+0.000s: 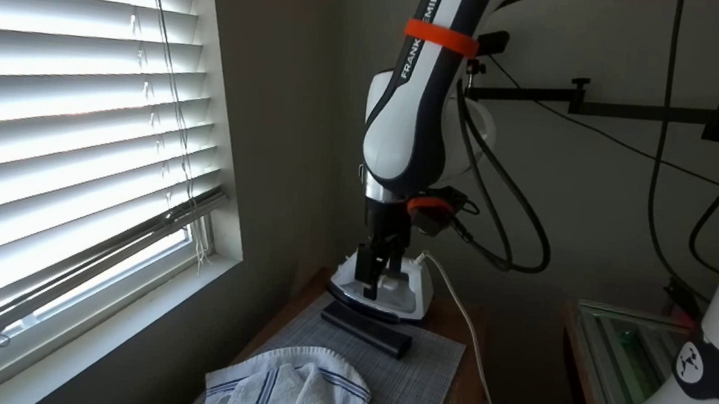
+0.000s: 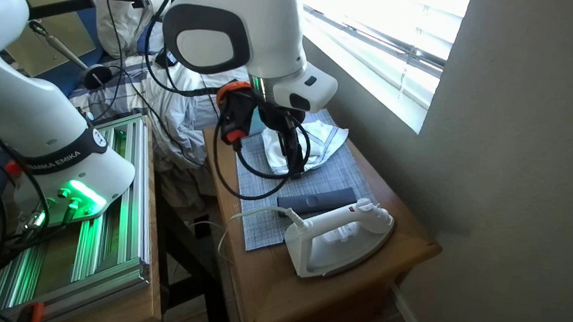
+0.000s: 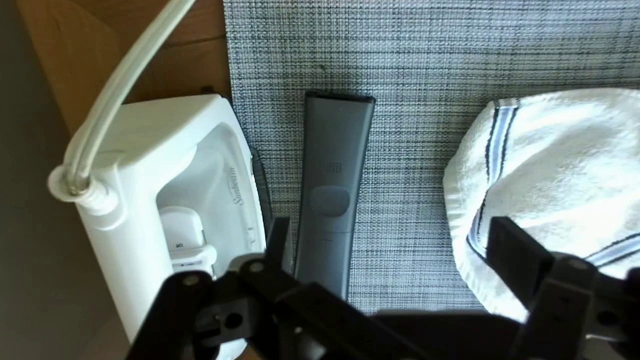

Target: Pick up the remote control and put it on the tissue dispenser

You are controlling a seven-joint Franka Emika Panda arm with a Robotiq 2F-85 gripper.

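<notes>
Glare through blinds point(image 1: 64, 51), dim wall point(image 1: 284, 89)

In an exterior view, a white Sunbeam clothes iron point(image 2: 338, 238) sits flat at the near end of the table point(image 2: 285, 301), overlapping the edge of a grey woven placemat point(image 2: 259, 230); its pale cord point(image 3: 131, 65) drops over the table's left side. Farther back, a white, blue-striped towel point(image 2: 323, 141) lies bunched on the placemat. Far right hangs a slatted blind point(image 2: 445, 22); far left, a bed point(image 2: 191, 118) with rumpled bedding.
</notes>
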